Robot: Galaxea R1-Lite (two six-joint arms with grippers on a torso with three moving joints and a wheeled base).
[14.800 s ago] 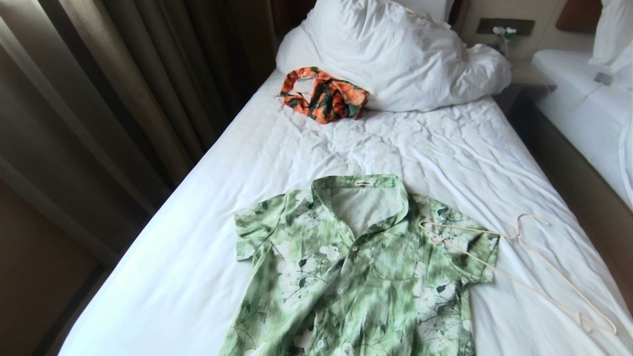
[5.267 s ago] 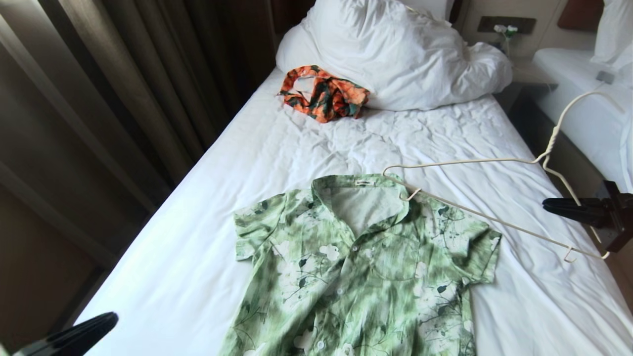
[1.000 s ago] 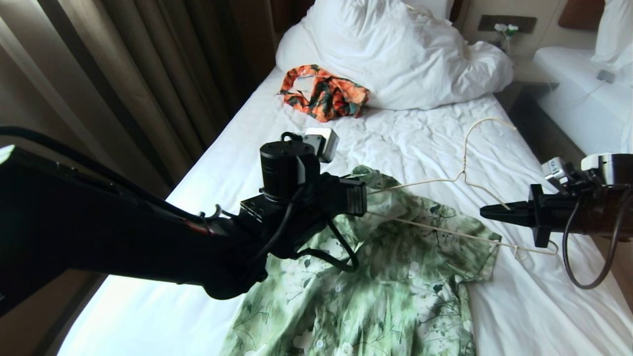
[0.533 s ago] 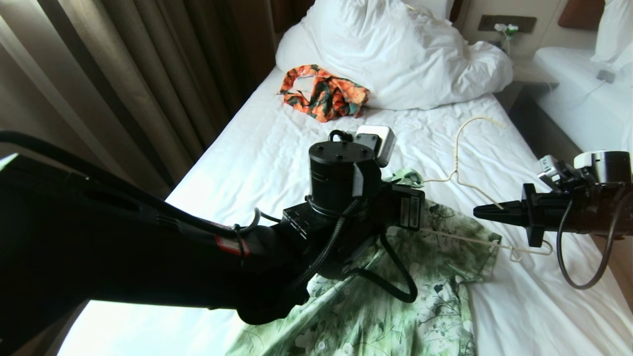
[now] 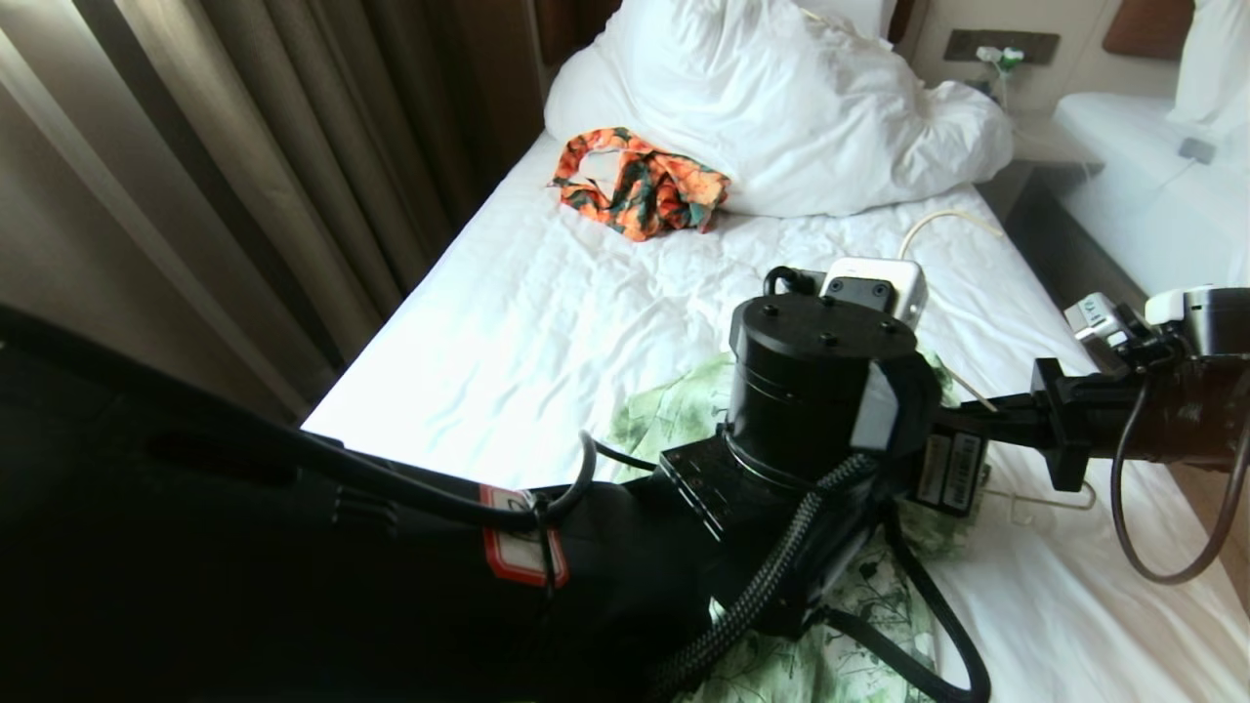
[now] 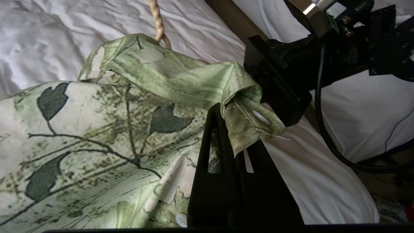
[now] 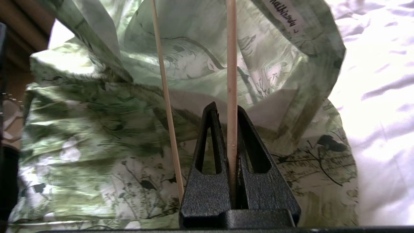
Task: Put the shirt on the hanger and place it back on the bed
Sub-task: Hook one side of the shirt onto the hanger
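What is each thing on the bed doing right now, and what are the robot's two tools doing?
Shirt: lifted and bunched, hanger partly inside.
Hanger: held off the bed.
Left tool: shut on shirt edge.
Right tool: shut on hanger wire.
Orange garment: crumpled by the duvet.

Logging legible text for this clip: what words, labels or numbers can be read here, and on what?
Collar label of the shirt: cursive dark lettering, not clearly readable.
White barcode stickers on the left arm's wrist: too small to read.
Red-edged tag on the left arm's cable: no readable text.
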